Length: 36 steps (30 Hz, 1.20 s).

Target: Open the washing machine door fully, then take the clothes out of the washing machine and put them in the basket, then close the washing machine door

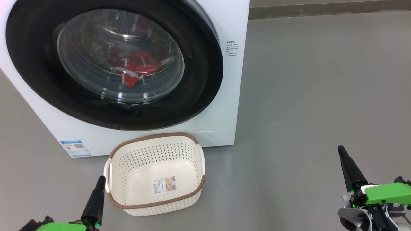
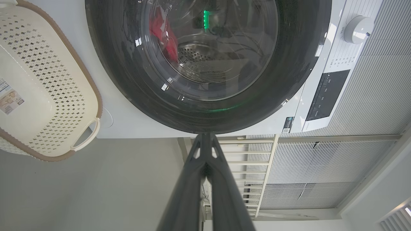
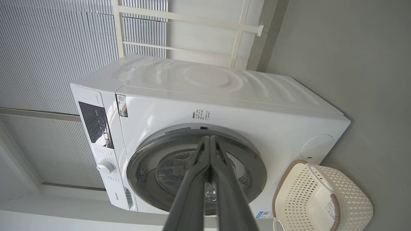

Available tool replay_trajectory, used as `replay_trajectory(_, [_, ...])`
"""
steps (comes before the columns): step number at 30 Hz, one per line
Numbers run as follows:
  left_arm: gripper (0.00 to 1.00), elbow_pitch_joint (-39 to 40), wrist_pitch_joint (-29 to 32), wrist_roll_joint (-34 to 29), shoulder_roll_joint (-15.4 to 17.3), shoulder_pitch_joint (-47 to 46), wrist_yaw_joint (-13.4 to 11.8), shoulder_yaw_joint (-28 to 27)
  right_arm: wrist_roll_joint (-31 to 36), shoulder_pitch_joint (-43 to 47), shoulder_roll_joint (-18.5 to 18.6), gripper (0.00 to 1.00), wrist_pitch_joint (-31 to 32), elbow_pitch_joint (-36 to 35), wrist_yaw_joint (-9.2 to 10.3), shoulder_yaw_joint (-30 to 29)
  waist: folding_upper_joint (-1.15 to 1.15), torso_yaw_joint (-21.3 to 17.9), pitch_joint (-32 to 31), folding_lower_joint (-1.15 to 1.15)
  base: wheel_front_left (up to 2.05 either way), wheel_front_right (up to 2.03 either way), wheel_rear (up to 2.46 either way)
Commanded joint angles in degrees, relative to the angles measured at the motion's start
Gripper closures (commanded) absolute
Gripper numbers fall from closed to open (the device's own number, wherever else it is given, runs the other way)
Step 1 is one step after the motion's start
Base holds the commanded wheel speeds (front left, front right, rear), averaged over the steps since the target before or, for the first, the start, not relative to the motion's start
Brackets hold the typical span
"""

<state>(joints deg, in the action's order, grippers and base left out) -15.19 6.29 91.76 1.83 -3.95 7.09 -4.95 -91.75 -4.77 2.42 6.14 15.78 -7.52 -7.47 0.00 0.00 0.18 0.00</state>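
Note:
The white washing machine (image 1: 224, 25) stands ahead with its round black-rimmed door (image 1: 38, 67) flat against the front. Red clothes (image 1: 136, 65) with white trim lie inside behind the glass. The cream basket (image 1: 154, 150) sits empty on the floor right below the door. My left gripper (image 1: 102, 178) is shut, low at the basket's left corner, holding nothing. My right gripper (image 1: 340, 148) is shut too, far off to the right over bare floor. In the left wrist view the fingers (image 2: 205, 136) meet below the door (image 2: 128, 80); in the right wrist view the fingers (image 3: 210, 138) overlap the door (image 3: 247, 160).
Grey floor (image 1: 321, 80) spreads to the right of the machine. A blue label (image 1: 75, 148) sits at the machine's lower left. A control panel with a white knob (image 2: 359, 29) lies beside the door. White railings and ribbed wall panels (image 3: 48, 48) stand behind the machine.

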Motion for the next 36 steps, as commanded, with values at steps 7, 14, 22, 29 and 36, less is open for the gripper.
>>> replay_trajectory(7, [1.00,1.16,0.18,0.42,1.05,-2.23,0.40,-1.55,-0.44,-1.42,0.45,1.00,0.33,-1.76,0.03,0.97,0.00,0.00,0.00,0.00,0.00,0.00,0.00])
replay_trajectory(14, [1.00,1.16,0.18,0.42,1.05,-2.23,0.40,-1.55,-0.44,-1.42,0.45,1.00,0.33,-1.76,0.03,0.97,0.00,0.00,0.00,0.00,0.00,0.00,0.00])
replay_trajectory(22, [1.00,1.16,0.18,0.42,1.05,-2.23,0.40,-1.55,-0.44,-1.42,0.45,1.00,0.33,-1.76,0.03,0.97,0.00,0.00,0.00,0.00,0.00,0.00,0.00])
replay_trajectory(29, [0.00,-2.69,-0.03,0.00,-1.00,1.78,-0.08,0.12,0.00,1.59,-1.01,0.00,-0.12,3.05,-0.01,0.62,0.00,0.00,0.02,0.00,0.00,0.00,0.00])
replay_trajectory(36, [0.00,-1.86,-0.77,0.05,-0.88,1.73,-0.05,0.07,-0.08,1.06,-0.92,0.00,-1.25,3.03,-0.01,1.72,0.00,-0.08,-0.08,0.13,0.00,0.00,0.00])
